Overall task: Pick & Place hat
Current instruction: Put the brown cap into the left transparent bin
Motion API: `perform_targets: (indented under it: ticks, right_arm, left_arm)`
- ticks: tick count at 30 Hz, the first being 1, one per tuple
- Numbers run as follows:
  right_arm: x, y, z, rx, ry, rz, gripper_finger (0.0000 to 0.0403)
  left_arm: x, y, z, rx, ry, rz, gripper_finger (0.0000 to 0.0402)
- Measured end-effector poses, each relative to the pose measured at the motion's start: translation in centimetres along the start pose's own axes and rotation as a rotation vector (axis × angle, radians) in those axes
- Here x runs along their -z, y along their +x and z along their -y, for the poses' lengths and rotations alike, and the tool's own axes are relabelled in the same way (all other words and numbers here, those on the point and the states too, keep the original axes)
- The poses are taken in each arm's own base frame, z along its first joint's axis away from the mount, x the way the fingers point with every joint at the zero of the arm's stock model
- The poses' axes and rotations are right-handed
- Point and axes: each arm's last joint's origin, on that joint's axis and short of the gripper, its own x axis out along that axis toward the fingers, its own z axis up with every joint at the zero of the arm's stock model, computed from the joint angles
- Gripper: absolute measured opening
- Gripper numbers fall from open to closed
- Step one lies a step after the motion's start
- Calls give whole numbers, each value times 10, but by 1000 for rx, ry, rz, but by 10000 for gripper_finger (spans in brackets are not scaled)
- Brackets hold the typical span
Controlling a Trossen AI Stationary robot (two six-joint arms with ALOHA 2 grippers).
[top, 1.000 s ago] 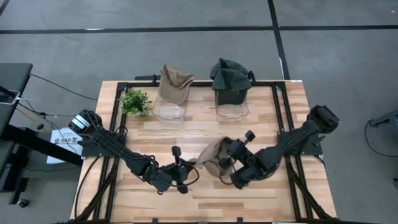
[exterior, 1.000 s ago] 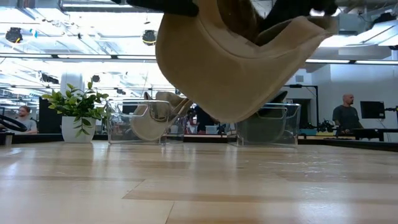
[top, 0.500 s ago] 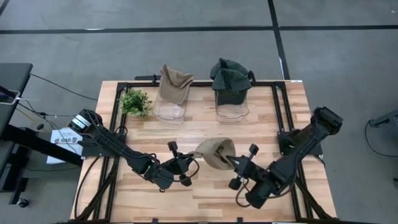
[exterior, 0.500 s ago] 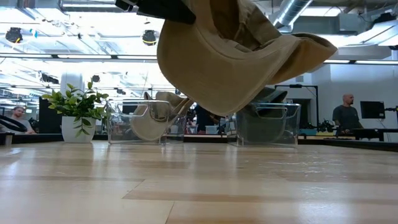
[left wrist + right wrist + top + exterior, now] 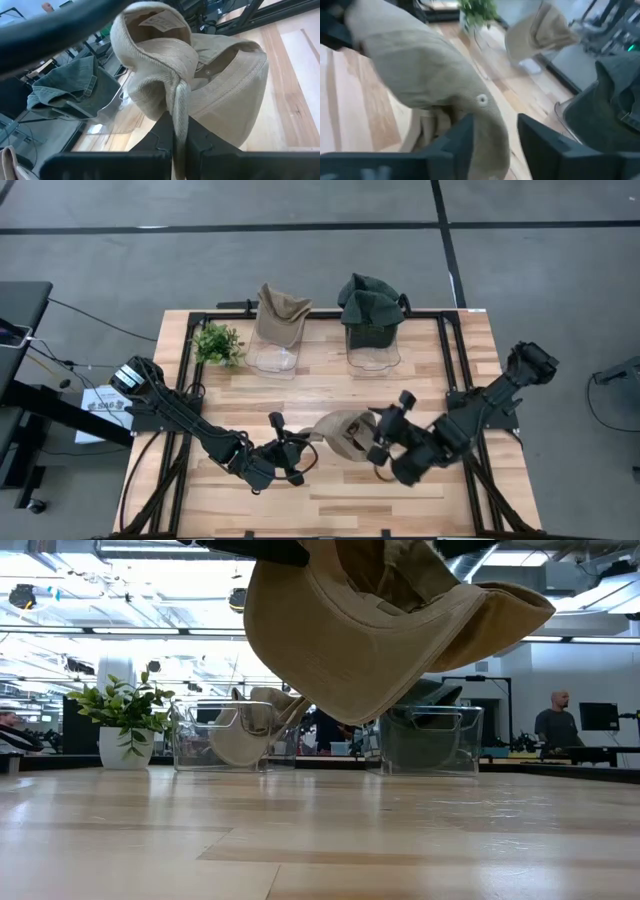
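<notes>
- High view: a beige cotton cap (image 5: pixel 343 434) is held above the front middle of the wooden slatted table (image 5: pixel 460 370), between the two dark arms. The left claw (image 5: pixel 297 458) is seen at the cap's left edge, the right claw (image 5: pixel 373 442) at its right side. At the back of the table stand a clear plastic bin with a second beige cap (image 5: pixel 277 320), a clear plastic bin with dark green caps (image 5: pixel 371 310) and a small potted green plant (image 5: pixel 217 343). A white sheet with dark print (image 5: pixel 103 402) lies off the table's left edge; its writing cannot be read.
- Low view: the beige cotton cap (image 5: pixel 380 630) hangs clear of the table surface, both bins showing behind it. A person (image 5: pixel 555 725) stands far back in the room.
- Left wrist view: the left claw is pinched shut on a fold of the cap's fabric (image 5: pixel 178 117). A white label (image 5: pixel 159 20) is sewn inside the crown; its text is unreadable.
- Right wrist view: the right claw's fingers (image 5: pixel 546 145) stand apart with the cap's edge between them; whether it is gripped cannot be told.
</notes>
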Motion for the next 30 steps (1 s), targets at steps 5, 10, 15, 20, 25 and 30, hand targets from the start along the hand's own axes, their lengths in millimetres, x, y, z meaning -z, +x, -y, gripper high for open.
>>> perform_targets:
  ticks: [5, 10, 15, 20, 25, 30]
  right_arm:
    - [-6, 19, 10, -1, -4, -77, 206]
    - [-8, 23, 13, 15, -38, -82, 247]
    - [-9, 29, 16, -9, -50, -113, 241]
    - [-15, 35, 14, -99, -67, -138, 194]
    - [-17, 39, 15, -138, -87, -155, 44]
    - [-17, 39, 15, -143, -91, -154, 5]
  left_arm:
    - [0, 0, 0, 2, 5, 1, 12]
    - [0, -2, 1, 6, 8, 3, 12]
    - [-1, -1, 1, 4, 0, 7, 14]
    - [-2, -2, 0, 4, -8, 12, 16]
    - [-2, -2, 0, 4, -11, 14, 17]
    - [-2, -2, 0, 4, -12, 14, 17]
